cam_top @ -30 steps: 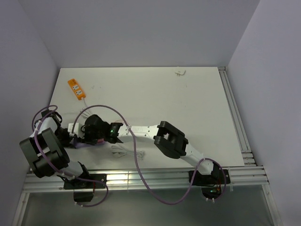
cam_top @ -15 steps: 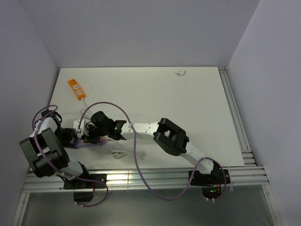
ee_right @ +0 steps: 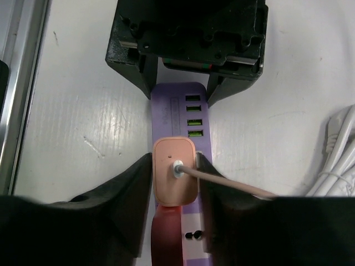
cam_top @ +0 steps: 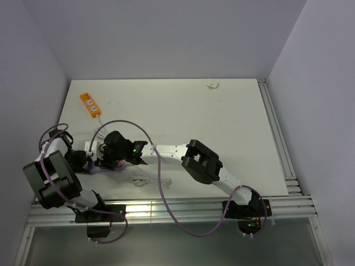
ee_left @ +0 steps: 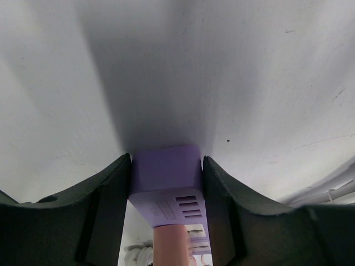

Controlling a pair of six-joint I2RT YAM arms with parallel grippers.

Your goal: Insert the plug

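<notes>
The salmon-pink plug [ee_right: 175,177] sits flat on top of the lilac power strip [ee_right: 176,113], with its pale-pink cord [ee_right: 233,185] running off to the right. Its prongs are hidden under it. My right gripper [ee_right: 173,183] is opening around the plug, one finger on each side. My left gripper [ee_left: 166,177] is shut on the end of the lilac strip [ee_left: 166,169], and the plug [ee_left: 171,246] shows just behind. In the top view both grippers meet at the table's left: the left gripper [cam_top: 86,165] and the right gripper [cam_top: 109,159].
An orange power strip [cam_top: 89,103] lies at the far left. A bundle of white cord [cam_top: 141,178] lies near the strip and also shows in the right wrist view [ee_right: 338,149]. A small white object [cam_top: 212,85] sits at the far edge. Metal rails [cam_top: 283,144] line the right side.
My right wrist has shifted a little and turned over the lilac strip, its gripper opening around the plug. The left arm has not moved.
</notes>
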